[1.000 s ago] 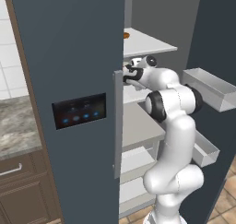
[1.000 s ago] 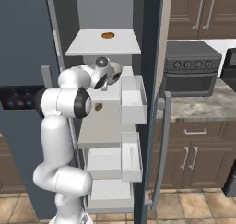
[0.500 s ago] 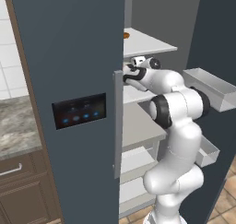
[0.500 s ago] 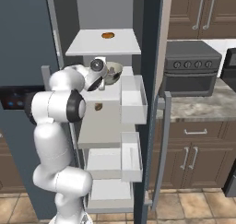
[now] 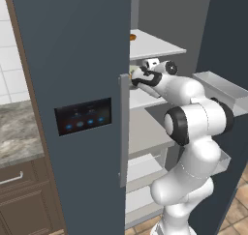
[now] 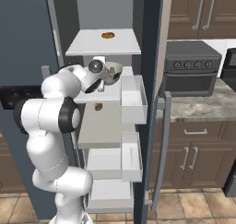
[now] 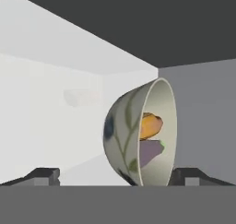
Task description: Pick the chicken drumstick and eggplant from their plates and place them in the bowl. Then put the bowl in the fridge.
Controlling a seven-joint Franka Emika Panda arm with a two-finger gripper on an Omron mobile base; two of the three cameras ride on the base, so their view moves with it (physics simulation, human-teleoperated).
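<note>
The pale grey-green bowl (image 6: 112, 72) rests on a middle shelf inside the open fridge (image 6: 152, 57). In the hand view the bowl (image 7: 124, 140) appears rolled on its side, showing a leaf pattern. Inside it lie the orange chicken drumstick (image 7: 150, 125) and the purple eggplant (image 7: 150, 153). My gripper (image 6: 102, 80) is just in front of the bowl, open. Its fingertips (image 7: 46, 174) stand wide apart on both sides of the bowl and short of it. From the left, the gripper (image 5: 138, 78) reaches in past the door edge. The plates are out of view.
The fridge's left door (image 5: 72, 45) with its lit panel (image 5: 82, 116) stands close beside the arm. An orange-brown item (image 6: 107, 35) lies on the top shelf, a small brown one (image 6: 98, 107) on a lower shelf. Door bins (image 6: 132, 98) jut out at right. A dark oven (image 6: 191, 66) sits on the counter.
The arm's elbow has moved back and down, away from the fridge, and the hand has drawn back slightly from the bowl. The bowl stays on its shelf.
</note>
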